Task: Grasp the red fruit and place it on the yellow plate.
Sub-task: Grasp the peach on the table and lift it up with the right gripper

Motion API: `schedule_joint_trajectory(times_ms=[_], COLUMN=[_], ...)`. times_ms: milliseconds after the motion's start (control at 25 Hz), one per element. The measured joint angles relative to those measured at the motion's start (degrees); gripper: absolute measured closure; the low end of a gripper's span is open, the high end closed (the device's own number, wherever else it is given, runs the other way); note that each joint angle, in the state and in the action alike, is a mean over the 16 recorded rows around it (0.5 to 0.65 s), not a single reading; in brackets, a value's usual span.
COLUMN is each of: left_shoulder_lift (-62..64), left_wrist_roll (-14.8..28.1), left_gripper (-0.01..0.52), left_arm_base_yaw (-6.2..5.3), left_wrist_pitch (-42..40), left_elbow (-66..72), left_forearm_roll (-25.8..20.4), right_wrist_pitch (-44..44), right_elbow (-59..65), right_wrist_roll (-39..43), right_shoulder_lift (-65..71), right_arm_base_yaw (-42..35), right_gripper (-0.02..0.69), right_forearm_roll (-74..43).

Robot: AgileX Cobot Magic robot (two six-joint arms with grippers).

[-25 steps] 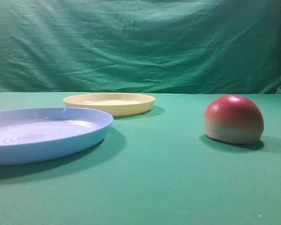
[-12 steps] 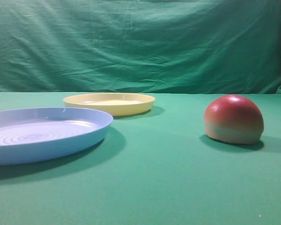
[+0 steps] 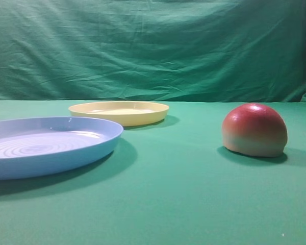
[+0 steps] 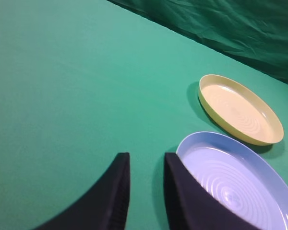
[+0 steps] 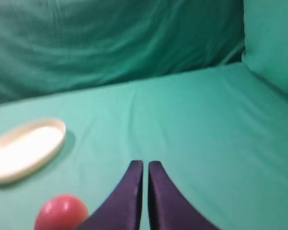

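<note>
The red fruit (image 3: 254,129) rests flat side down on the green cloth at the right; it also shows at the lower left of the right wrist view as a red dome (image 5: 61,213). The yellow plate (image 3: 119,112) lies farther back, left of centre, and holds nothing; its rim (image 4: 240,112) (image 5: 24,149) appears in both wrist views. My right gripper (image 5: 145,165) hovers above the cloth, up and right of the fruit, its jaws nearly touching with nothing between them. My left gripper (image 4: 146,157) hangs beside the blue plate with a clear gap between its jaws. Neither gripper shows in the exterior view.
A light-blue plate (image 3: 46,145) with concentric ridges (image 4: 240,184) sits at the front left, close to the left gripper's right finger. Green cloth covers the table and hangs as a backdrop (image 3: 153,48); a raised fold (image 5: 273,43) stands at the far right.
</note>
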Motion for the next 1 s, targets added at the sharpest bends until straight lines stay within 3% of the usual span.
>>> schedule_joint_trajectory(times_ms=[600,1000], left_shoulder_lift=[0.0,0.0], left_wrist_roll=[0.0,0.0], left_gripper=[0.357,0.357], left_arm_base_yaw=[0.0,0.0], left_wrist_pitch=[0.0,0.0], left_elbow=[0.0,0.0], left_forearm_roll=[0.0,0.0], right_wrist_pitch=[18.78,23.42], right_elbow=[-19.76,-28.77], right_wrist_roll=[-16.88,-13.98], right_shoulder_lift=[31.9,50.42], right_arm_base_yaw=[2.66,14.23], right_gripper=[0.665,0.665], right_forearm_roll=[0.77,-5.33])
